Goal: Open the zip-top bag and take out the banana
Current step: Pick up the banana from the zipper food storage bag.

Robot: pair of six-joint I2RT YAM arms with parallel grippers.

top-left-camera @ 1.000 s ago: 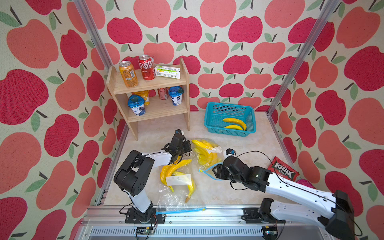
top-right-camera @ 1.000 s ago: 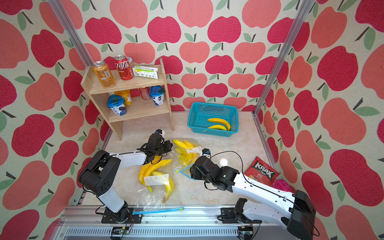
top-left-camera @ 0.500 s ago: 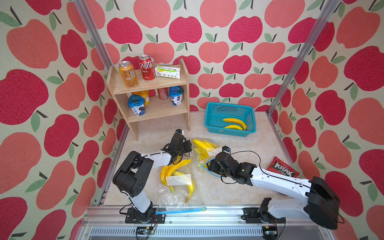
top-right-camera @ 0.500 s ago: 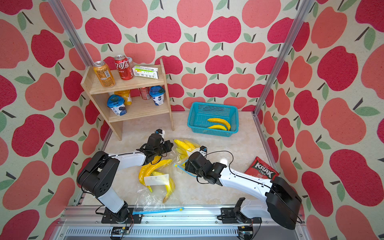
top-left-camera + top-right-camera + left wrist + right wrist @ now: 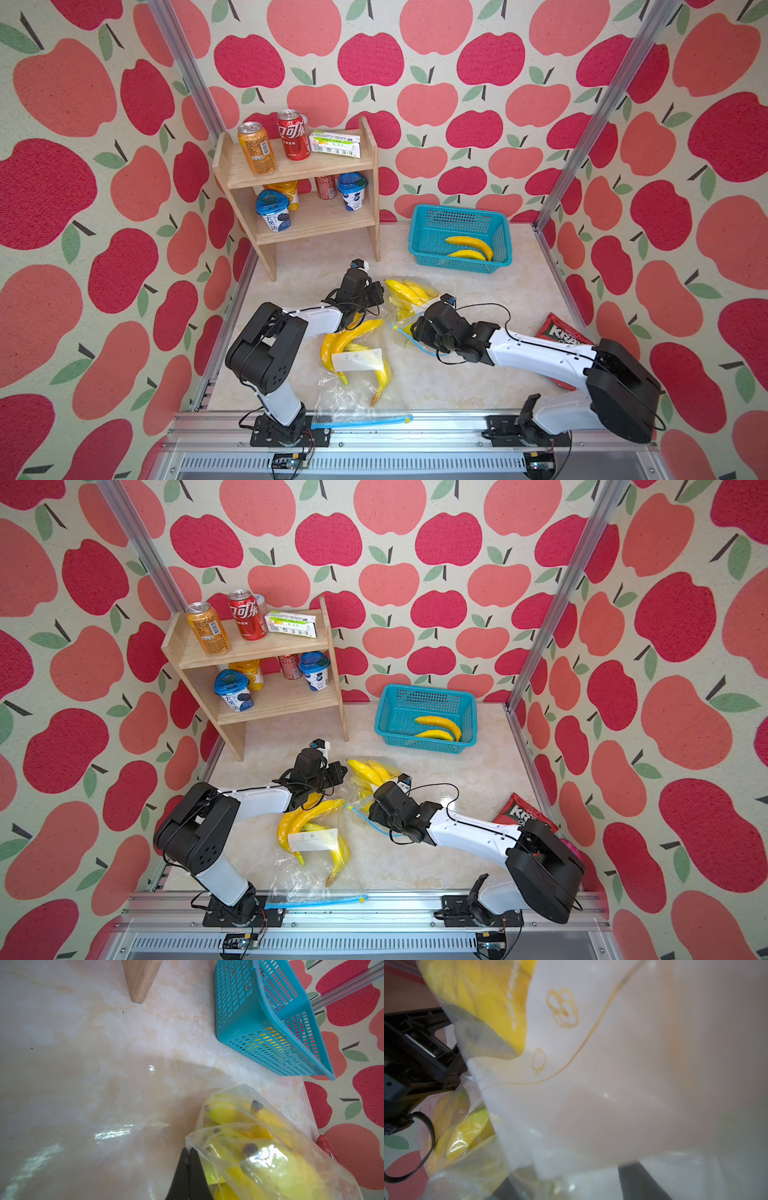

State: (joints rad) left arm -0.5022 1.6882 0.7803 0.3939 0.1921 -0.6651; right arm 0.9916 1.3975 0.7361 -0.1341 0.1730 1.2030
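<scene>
A clear zip-top bag (image 5: 415,305) (image 5: 376,785) with a blue zip strip lies mid-table, and each banana (image 5: 400,290) (image 5: 270,1167) inside is yellow. My left gripper (image 5: 380,291) (image 5: 189,1157) is shut, pinching the bag's far corner film. At the bag's blue-edged mouth, my right gripper (image 5: 415,330) (image 5: 372,808) (image 5: 575,1186) has its jaws apart. Bag film with a white label (image 5: 591,1064) drapes over them, nearly hiding one dark finger (image 5: 637,1184). I cannot tell what lies between the jaws.
A second clear bag of bananas (image 5: 353,357) lies toward the front rail, beside my left arm. A blue basket (image 5: 453,264) holding two bananas stands at the back right. A wooden shelf (image 5: 299,166) with cans and cups is back left. A red snack packet (image 5: 561,332) lies right.
My right gripper has moved left and away from the front rail, into the bag's blue-edged mouth. The left gripper has stayed shut in place.
</scene>
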